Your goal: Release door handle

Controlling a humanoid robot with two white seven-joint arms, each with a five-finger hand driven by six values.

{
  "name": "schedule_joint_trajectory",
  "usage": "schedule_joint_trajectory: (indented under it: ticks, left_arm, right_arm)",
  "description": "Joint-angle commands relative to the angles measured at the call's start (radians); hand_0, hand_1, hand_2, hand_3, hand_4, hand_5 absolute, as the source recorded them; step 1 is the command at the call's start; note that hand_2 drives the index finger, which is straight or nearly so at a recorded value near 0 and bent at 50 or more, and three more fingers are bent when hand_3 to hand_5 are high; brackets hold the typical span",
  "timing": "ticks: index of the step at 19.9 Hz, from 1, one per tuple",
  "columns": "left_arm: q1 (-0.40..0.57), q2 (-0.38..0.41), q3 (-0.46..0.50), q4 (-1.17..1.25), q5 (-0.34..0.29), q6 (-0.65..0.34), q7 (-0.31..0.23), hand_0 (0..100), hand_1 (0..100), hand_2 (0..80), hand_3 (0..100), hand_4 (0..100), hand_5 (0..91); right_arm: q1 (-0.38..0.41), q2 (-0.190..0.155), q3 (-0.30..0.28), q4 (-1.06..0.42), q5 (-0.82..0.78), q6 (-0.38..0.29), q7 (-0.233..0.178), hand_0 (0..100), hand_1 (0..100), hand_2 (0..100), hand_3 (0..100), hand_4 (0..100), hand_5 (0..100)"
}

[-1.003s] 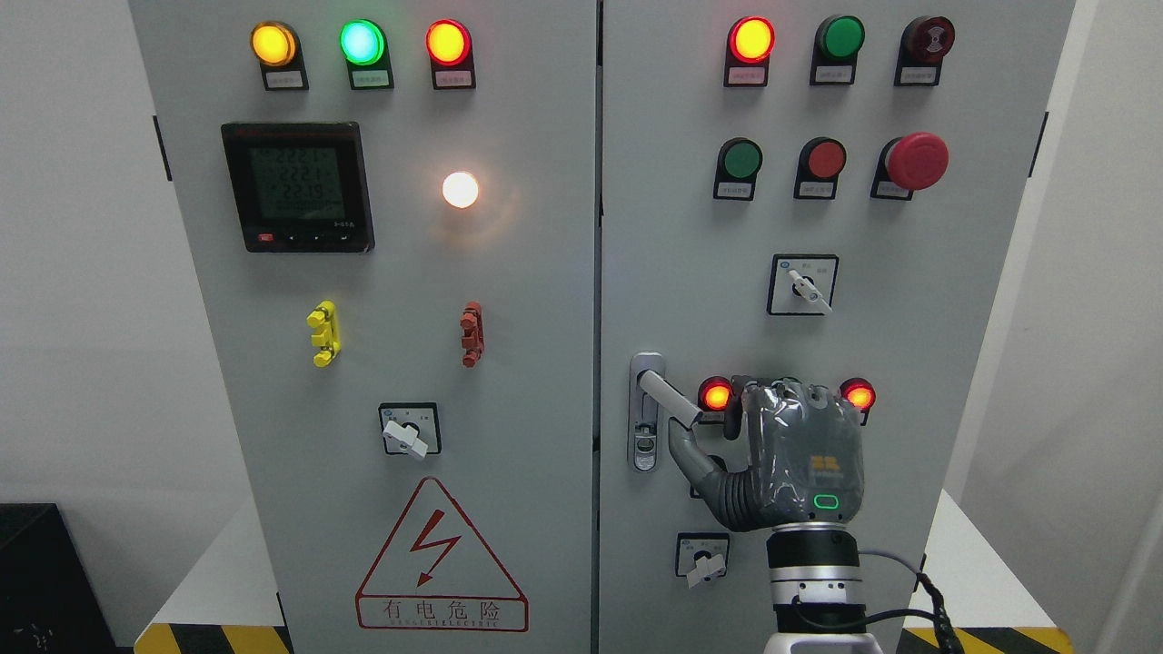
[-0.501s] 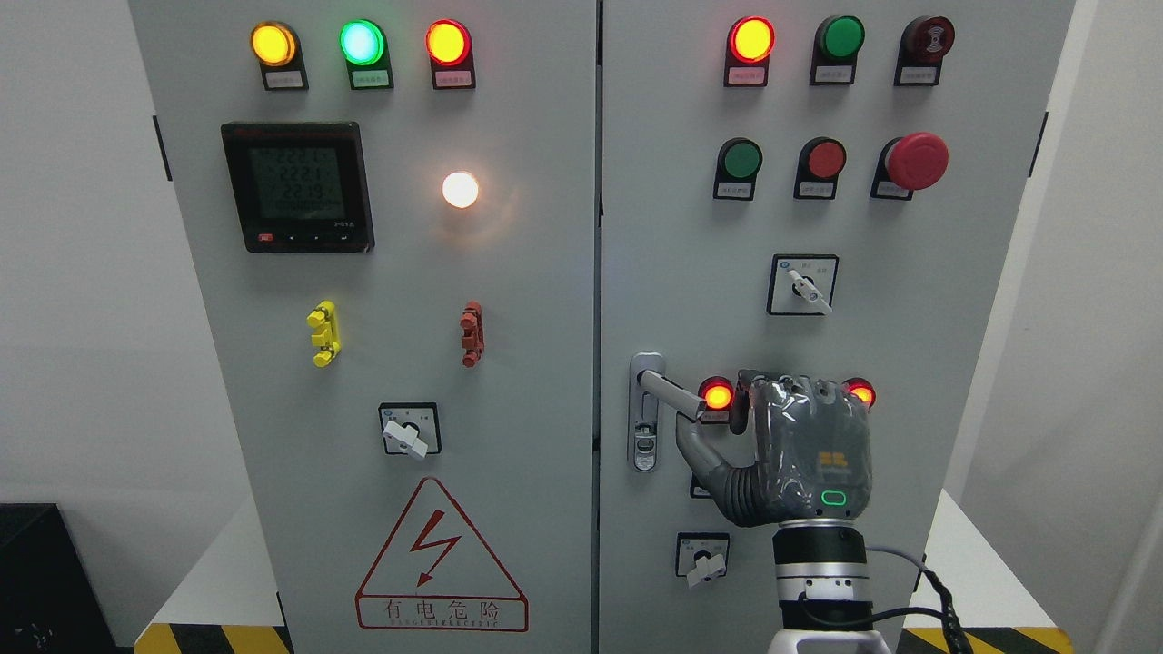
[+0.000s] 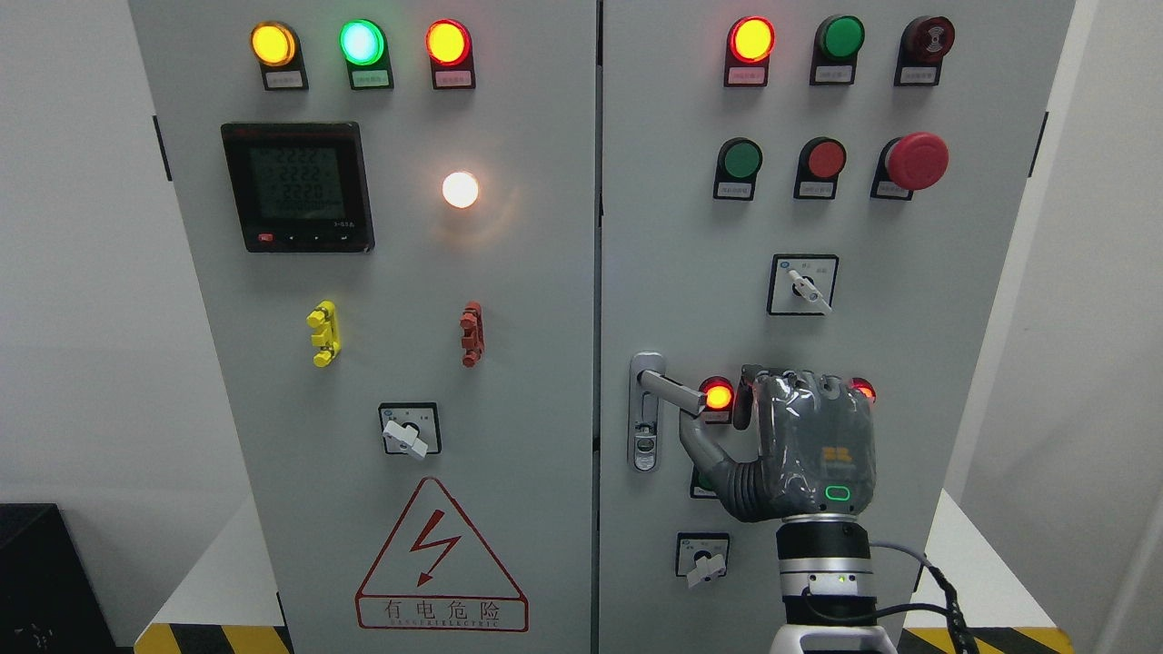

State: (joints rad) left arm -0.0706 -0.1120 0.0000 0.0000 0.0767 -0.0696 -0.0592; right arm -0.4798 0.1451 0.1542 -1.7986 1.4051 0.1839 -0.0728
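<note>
Right hand point(image 3: 800, 450): up from the bottom, back toward us, fingers curled at the top, holding nothing.
Thumb point(image 3: 698, 443): sticks out left, just under the handle's tip; I cannot tell if they touch.
Door handle point(image 3: 677, 391): silver bar, just left of the hand, slanting down to the right.
Red light point(image 3: 718, 396): glowing between the handle's tip and the hand.
Cabinet door point(image 3: 690, 227): grey, behind the hand.

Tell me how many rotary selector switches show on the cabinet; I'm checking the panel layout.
3. One on the left door, above the warning triangle. One on the right door, below the push buttons. One low on the right door, beside the right hand's wrist. The hand may hide more.
</note>
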Motion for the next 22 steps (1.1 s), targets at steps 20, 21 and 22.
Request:
schedule_joint_trajectory:
  ticks: [20,21,22]
  left_arm:
    - [0.0,0.0,-0.02,-0.017,0.0,0.001,0.001,0,0,2.2,8,1,0.0]
    - [0.0,0.0,-0.02,-0.015,0.0,0.001,0.001,0,0,2.2,8,1,0.0]
    - [0.0,0.0,-0.02,-0.017,0.0,0.001,0.001,0,0,2.2,8,1,0.0]
  right_arm:
    - [0.225,-0.01,-0.019,-0.181,-0.003,-0.044,-0.041,36,40,62,100,86,87]
    - [0.248,-0.01,-0.033,-0.206,-0.003,-0.064,-0.044,36,38,58,100,83,81]
    - [0.266,-0.01,-0.059,-0.228,-0.003,-0.087,-0.047,35,38,54,93,80,76]
